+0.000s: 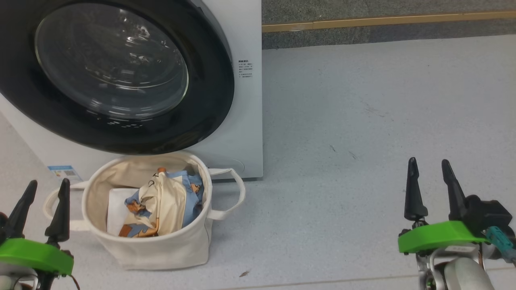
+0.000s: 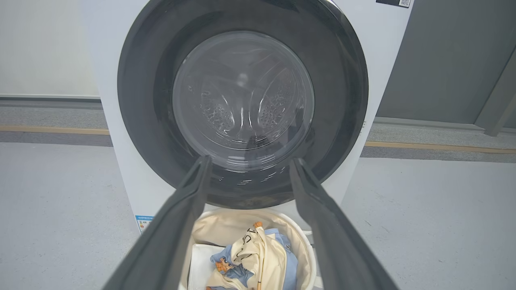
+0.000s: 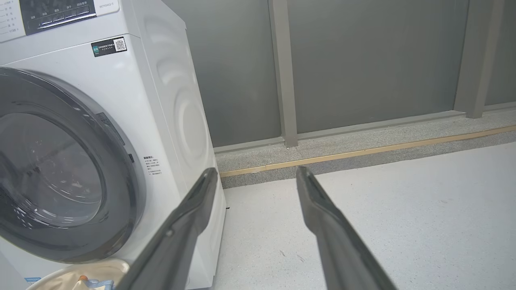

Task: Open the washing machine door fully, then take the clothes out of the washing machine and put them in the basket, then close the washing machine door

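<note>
- At 10 o'clock, the washing machine door (image 1: 121,133) appeared shut; the clothes (image 1: 161,203) lay in the basket (image 1: 153,249) at 7 o'clock.
- Left gripper (image 1: 48,182) and right gripper (image 1: 428,160) gaped empty (nothing held); a latch check seemed sufficient.

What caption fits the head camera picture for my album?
Clothes sit in the basket before the shut washer door.

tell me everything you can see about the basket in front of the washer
The round cream canvas basket stands upright on the speckled grey floor, right in front of the white front-loading washing machine, below its black-rimmed round door. It is soft-sided and open-topped, with a looped fabric handle on each side. Inside lie a flat white liner and crumpled light-blue and cream clothes with orange cartoon prints, below the rim. Whether its back touches the washer cannot be told.
</note>
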`<state>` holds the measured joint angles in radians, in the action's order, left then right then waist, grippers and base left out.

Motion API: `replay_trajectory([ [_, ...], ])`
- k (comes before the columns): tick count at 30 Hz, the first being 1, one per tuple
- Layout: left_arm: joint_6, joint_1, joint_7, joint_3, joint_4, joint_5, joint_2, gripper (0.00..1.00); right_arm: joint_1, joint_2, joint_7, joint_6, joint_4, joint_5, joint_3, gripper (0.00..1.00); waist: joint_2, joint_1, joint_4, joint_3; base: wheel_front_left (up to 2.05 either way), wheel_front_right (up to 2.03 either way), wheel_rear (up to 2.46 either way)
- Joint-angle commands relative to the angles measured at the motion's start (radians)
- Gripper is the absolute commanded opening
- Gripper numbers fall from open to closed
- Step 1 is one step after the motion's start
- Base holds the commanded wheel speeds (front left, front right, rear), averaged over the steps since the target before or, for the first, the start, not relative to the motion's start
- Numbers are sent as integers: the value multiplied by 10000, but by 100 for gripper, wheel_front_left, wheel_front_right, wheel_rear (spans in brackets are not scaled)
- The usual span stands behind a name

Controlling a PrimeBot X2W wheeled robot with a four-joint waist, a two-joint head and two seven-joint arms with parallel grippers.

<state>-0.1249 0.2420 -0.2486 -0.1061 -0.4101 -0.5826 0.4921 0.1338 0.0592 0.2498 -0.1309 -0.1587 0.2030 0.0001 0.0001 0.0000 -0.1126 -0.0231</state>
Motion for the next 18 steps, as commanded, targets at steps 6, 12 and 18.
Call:
replay_trajectory([
  [6, -51, 475, -127, 489, 136, 41, 429, 100, 143, 58, 120, 2, 278, 15, 336, 100, -1, 0, 9, -36, 0, 0, 0],
  [12, -54, 458, -129, 414, 54, 75, 448, 100, 134, 76, 120, 2, 312, 53, 350, 100, -1, 0, 68, -43, 0, 0, 0],
  [18, -55, 473, -130, 364, -10, 74, 393, 100, 143, 121, 120, 2, 262, 60, 349, 100, -1, 0, 116, -100, 0, 0, 0],
])
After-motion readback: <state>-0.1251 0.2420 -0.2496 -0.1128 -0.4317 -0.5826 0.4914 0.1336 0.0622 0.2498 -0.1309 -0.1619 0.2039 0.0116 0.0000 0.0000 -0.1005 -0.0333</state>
